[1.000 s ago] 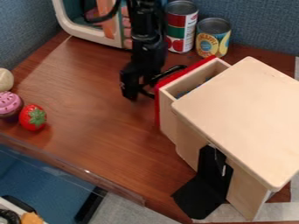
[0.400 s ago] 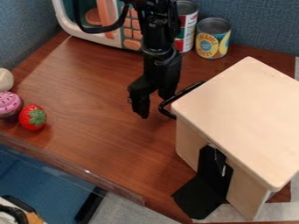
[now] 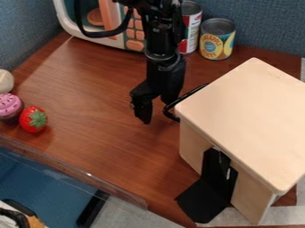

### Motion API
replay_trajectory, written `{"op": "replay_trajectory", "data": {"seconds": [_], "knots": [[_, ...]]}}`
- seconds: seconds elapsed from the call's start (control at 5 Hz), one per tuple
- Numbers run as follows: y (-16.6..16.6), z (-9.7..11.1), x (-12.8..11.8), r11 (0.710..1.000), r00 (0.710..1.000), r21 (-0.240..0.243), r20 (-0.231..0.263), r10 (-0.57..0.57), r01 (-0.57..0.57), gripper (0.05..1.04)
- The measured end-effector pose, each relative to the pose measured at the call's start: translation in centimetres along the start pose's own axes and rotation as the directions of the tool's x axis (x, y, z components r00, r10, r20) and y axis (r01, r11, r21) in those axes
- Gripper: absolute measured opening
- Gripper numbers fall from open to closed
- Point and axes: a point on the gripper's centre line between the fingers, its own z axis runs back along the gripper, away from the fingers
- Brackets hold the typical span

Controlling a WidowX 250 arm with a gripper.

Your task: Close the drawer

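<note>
My gripper (image 3: 156, 104) hangs over the table just left of the wooden cabinet (image 3: 247, 120), its two fingers apart and pointing down. The drawer's black handle (image 3: 171, 112) sticks out from under the cabinet top's left edge, close to the right finger; whether they touch, I cannot tell. The cabinet top hides the drawer's body and red front, so the drawer sits in the cabinet, or nearly so.
Two cans, one with a yellow-and-blue label (image 3: 216, 40), stand behind the cabinet beside a toy microwave (image 3: 89, 34). A strawberry (image 3: 33, 119) and a pink cupcake (image 3: 10, 107) lie at the left. A black bracket (image 3: 208, 196) stands at the cabinet's front.
The drawer has slid right into the cabinet, its red front and open box passing from sight under the top. My gripper has moved right and toward the camera, then barely shifted.
</note>
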Motion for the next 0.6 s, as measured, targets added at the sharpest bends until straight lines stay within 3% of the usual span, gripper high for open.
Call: {"op": "replay_trajectory", "data": {"seconds": [0.2,0.4,0.6], "knots": [[1.9,1.7,-1.3,0.966,0.98,0.166,0.03,0.196,-0.199,1.001],[4.3,5.6,-6.5,0.84,0.88,0.267,0.2,0.432,-0.473,0.999],[5.2,6.6,-9.1,0.703,0.736,0.224,0.261,0.625,-0.675,0.999]]}}
